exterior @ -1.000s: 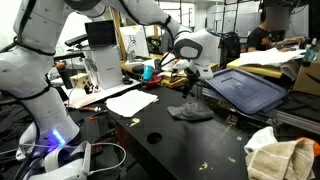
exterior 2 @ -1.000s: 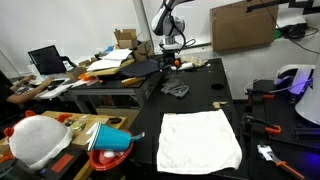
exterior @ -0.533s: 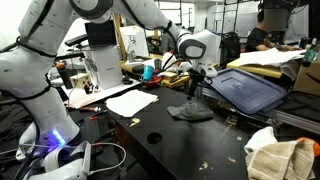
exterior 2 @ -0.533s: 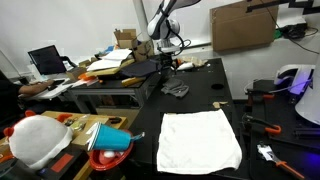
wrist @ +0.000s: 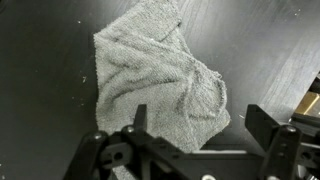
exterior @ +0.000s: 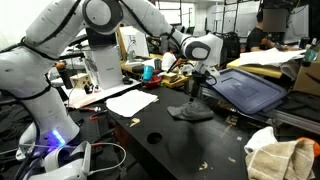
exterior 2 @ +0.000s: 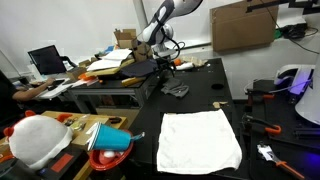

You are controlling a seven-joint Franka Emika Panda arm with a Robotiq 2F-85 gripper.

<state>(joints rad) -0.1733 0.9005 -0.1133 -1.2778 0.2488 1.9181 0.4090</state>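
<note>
Right now the end effector [exterior: 197,88] hangs above a small grey cloth [exterior: 190,112], its jaws spread wide and holding nothing. The wrist view shows the cloth [wrist: 150,75] lying crumpled on the black tabletop [wrist: 40,60], with only its near fold between the fingers. A straight drop from here could pinch just that edge, so the cloth might slip out or drag across the surface. Coming down too hard would jam the fingertips into the tabletop, since the thin fabric gives little cushion. In an exterior view a blue tray [exterior: 245,88] sits near the arm, and a wide swing could clip it.
</note>
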